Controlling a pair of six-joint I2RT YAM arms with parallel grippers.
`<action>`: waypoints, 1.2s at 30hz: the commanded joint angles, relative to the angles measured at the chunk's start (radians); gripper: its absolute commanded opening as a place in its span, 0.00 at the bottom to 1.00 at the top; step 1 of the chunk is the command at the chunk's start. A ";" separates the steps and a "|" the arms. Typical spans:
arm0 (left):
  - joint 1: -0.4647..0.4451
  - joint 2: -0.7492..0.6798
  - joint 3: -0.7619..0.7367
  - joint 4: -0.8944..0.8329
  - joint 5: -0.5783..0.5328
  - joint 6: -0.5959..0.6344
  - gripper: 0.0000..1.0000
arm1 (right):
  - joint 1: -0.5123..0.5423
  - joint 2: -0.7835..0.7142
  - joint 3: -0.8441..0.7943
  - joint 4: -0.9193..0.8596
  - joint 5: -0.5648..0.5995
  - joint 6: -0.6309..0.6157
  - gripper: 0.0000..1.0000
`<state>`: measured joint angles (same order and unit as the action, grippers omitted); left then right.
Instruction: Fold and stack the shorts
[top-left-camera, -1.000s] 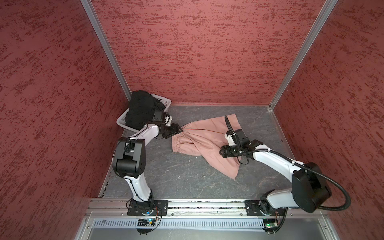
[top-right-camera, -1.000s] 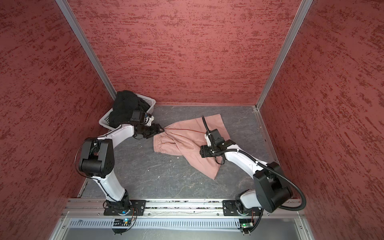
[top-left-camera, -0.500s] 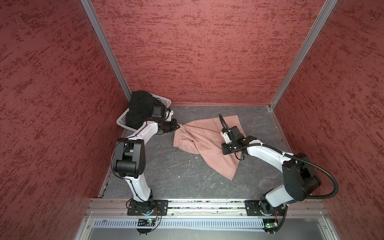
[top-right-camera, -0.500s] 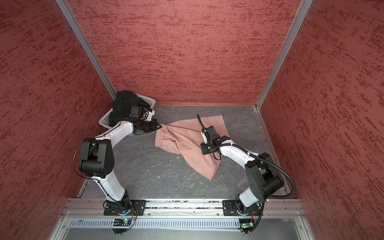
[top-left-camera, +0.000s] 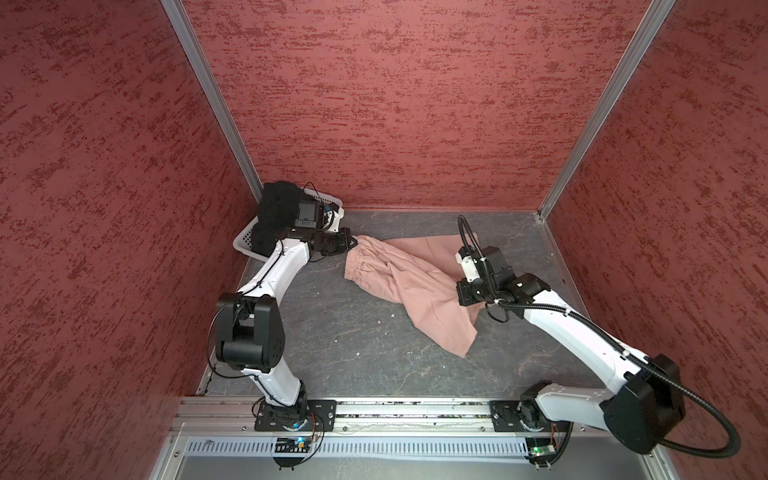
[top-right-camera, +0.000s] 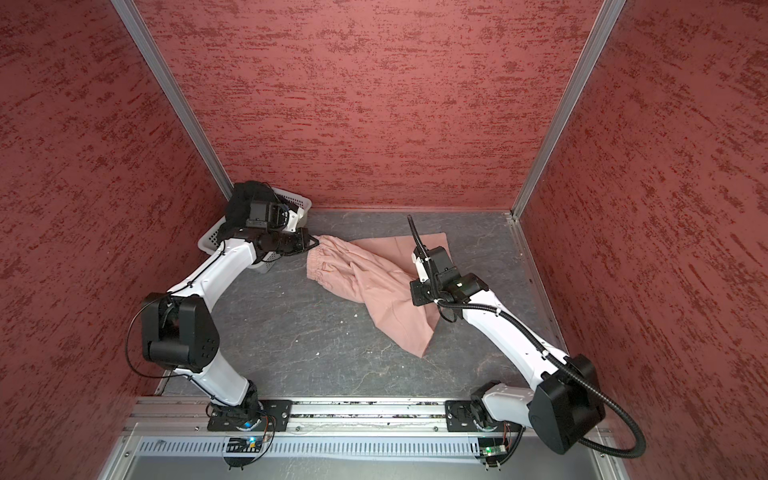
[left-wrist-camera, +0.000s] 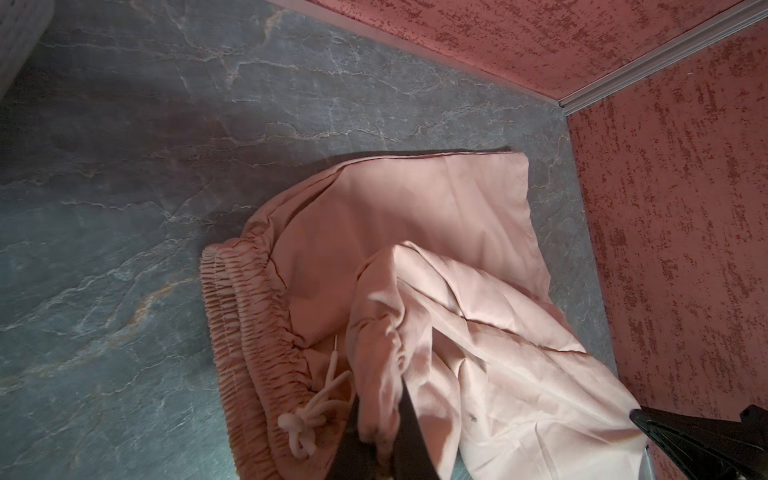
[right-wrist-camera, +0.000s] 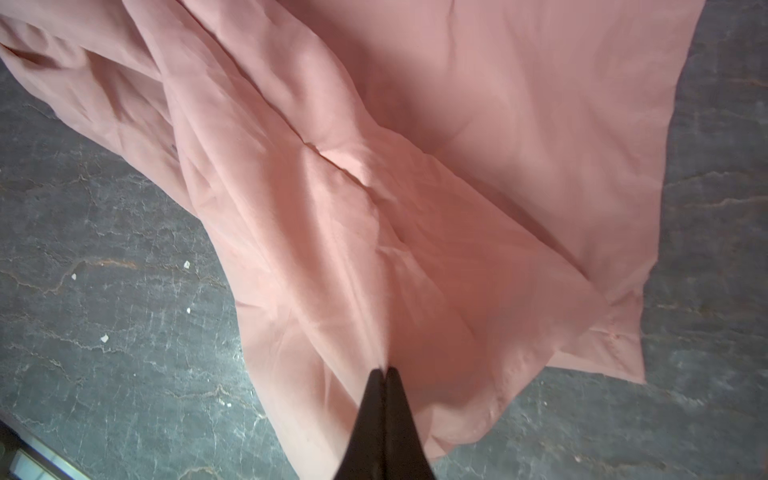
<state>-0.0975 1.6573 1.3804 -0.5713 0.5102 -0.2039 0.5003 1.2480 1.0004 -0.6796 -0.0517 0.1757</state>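
Grey marbled surface carries the pink shorts; left claw clenched on their waistband corner, right claw pinching cloth near a leg hem.

- Back wall: red, rough-textured panel, far beyond left fingers and right fingers.
- Left side wall and right side wall: same red texture, each outboard of its own side's fingers.
- Aluminium corner posts where walls meet.
- Worktop: dark grey stone-look, pale veins, below both sets of fingers.
- Few white specks on worktop, near right fingers.
- Aluminium rail along front edge of worktop, well on the near side of fingers.
- Light even, from above; soft shadows on worktop.
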 joint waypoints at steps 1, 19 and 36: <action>-0.004 -0.038 -0.011 -0.024 -0.013 0.021 0.00 | 0.002 -0.038 -0.024 -0.081 0.008 0.054 0.68; -0.034 -0.106 -0.106 -0.005 -0.010 0.003 0.00 | 0.127 -0.057 -0.338 0.115 -0.068 0.565 0.80; -0.024 -0.195 -0.054 -0.046 0.030 0.018 0.07 | 0.100 0.130 -0.138 0.135 0.114 0.340 0.00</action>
<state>-0.1314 1.4765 1.2728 -0.6182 0.5167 -0.2039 0.6331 1.3785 0.7780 -0.5003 -0.0280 0.6041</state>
